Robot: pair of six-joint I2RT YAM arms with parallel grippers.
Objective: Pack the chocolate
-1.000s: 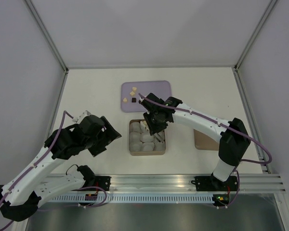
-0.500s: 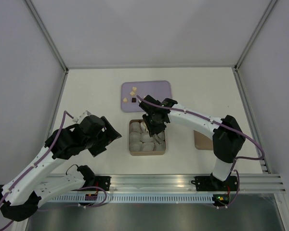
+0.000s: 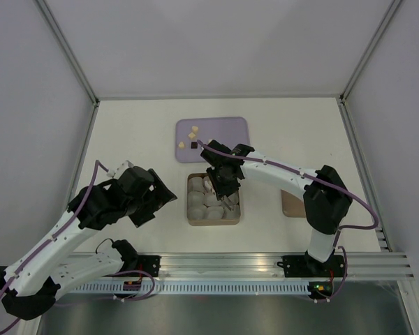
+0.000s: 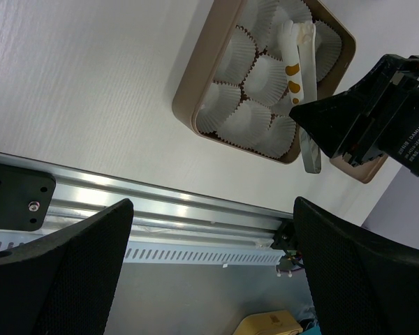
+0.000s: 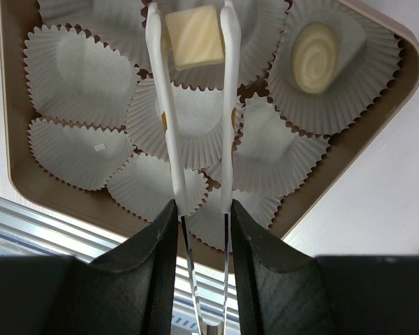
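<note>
My right gripper [image 5: 202, 209] is shut on the tongs [image 5: 169, 139], whose white tips pinch a square cream-yellow chocolate [image 5: 194, 36]. They hold it just above a white paper cup in the tan box [image 5: 14, 167]. A round swirled chocolate [image 5: 316, 57] sits in a corner cup. In the top view this gripper [image 3: 223, 178] hangs over the box [image 3: 213, 221]. More chocolate, cream pieces [image 3: 193, 131] and a dark one [image 3: 194, 144], lies on the purple tray [image 3: 223, 129]. Left of the box, my left gripper [image 3: 160, 199] stands open and holds nothing.
White paper cups [image 4: 227, 115] fill the box [image 4: 195, 84]. A tan flat piece [image 3: 293, 204] lies right of the box, partly under my right arm. The metal rail [image 3: 230, 265] runs along the near edge. Frame posts and walls enclose the table.
My right gripper has come down slightly over the box with the tongs and the chocolate. The left arm has barely moved.
</note>
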